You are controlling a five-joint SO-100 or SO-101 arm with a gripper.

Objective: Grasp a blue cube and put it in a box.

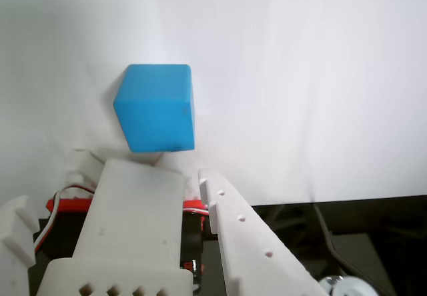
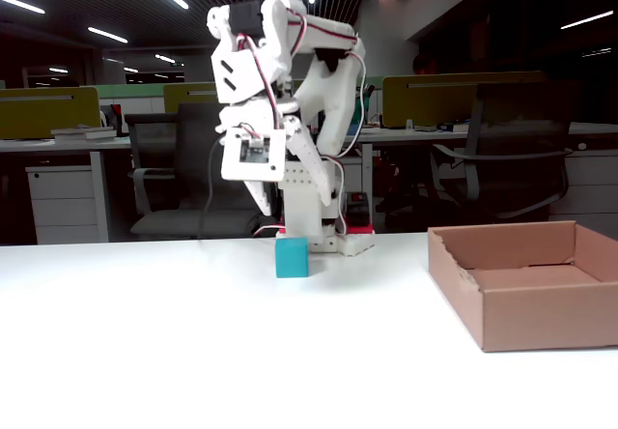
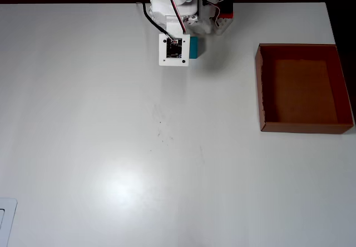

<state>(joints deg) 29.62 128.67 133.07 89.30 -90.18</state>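
Note:
The blue cube rests on the white table just beyond my gripper's tips in the wrist view. In the fixed view it stands in front of the arm's base, right below the folded arm. My gripper is empty, its jaws wide open, and hangs just above and behind the cube; it also shows in the fixed view. From overhead only the cube's right part shows beside the wrist's white plate. The brown cardboard box sits empty to the right, its wall well apart from the cube.
The arm's base stands at the table's far edge. The table's dark edge shows behind the gripper in the wrist view. Office desks and chairs stand beyond the table.

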